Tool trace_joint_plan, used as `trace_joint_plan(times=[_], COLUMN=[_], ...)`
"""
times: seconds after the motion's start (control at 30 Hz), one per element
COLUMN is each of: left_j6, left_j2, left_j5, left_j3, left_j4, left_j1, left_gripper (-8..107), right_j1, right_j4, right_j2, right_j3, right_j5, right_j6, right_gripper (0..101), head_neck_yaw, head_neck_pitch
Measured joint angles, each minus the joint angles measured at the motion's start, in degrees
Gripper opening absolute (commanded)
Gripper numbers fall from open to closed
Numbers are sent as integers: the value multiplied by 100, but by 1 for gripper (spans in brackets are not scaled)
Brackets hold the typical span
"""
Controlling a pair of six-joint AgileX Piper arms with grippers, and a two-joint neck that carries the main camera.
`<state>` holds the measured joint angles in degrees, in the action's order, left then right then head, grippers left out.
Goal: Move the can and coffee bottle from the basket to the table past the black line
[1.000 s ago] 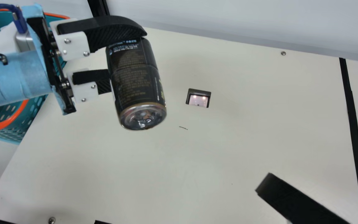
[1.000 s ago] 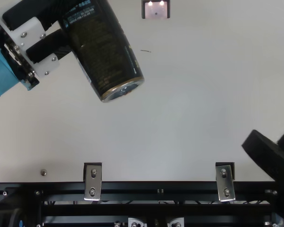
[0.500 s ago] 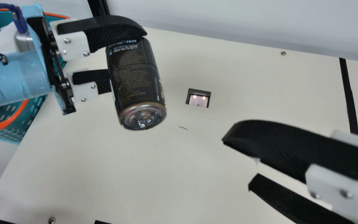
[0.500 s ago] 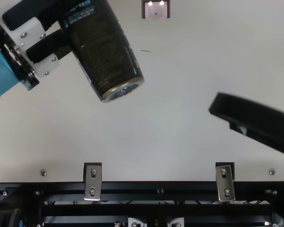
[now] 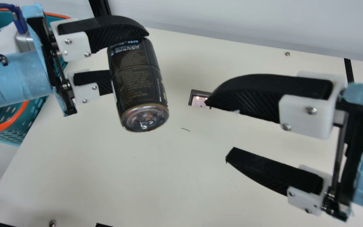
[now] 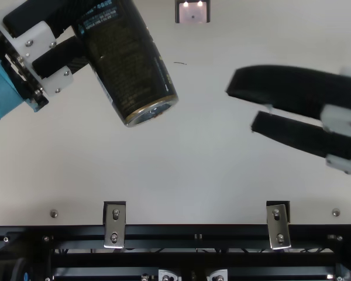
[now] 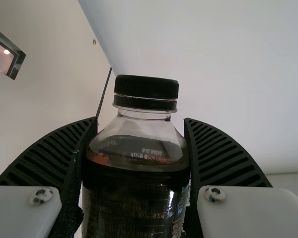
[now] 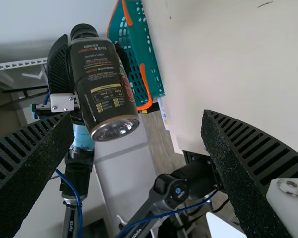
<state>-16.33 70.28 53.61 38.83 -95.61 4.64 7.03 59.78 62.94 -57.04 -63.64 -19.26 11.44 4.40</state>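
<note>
Coffee bottle, main view: held in the left gripper over the table; ten o'clock from the right gripper, base toward half past five.
Axis, top view: eleven to five.
Grip, left wrist view: closed around the bottle.
Gap, right wrist view: wide and empty, bottle beyond.

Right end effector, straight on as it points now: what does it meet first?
Probably the coffee bottle, likely its base end, held tilted by the left end effector. From the right end effector it sits ahead but off-centre; depth is unclear, so it might pass beside it.
</note>
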Motion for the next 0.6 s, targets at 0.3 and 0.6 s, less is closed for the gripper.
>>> trace_joint_plan(times=[0.3, 0.6], left_j6=[0, 0], left_j2=[0, 0], left_j5=[0, 0], left_j3=[0, 0], left_j4=[0, 0], left_j1=[0, 0], left_gripper=[10, 10], right_j1=[547, 1070], right_j4=[241, 390], right_j2=[487, 861], right_j3=[-170, -318], right_j5=[397, 788], right_j6=[16, -3], right_gripper=[101, 101], head_neck_yaw=[0, 0], head_neck_pitch=[0, 0])
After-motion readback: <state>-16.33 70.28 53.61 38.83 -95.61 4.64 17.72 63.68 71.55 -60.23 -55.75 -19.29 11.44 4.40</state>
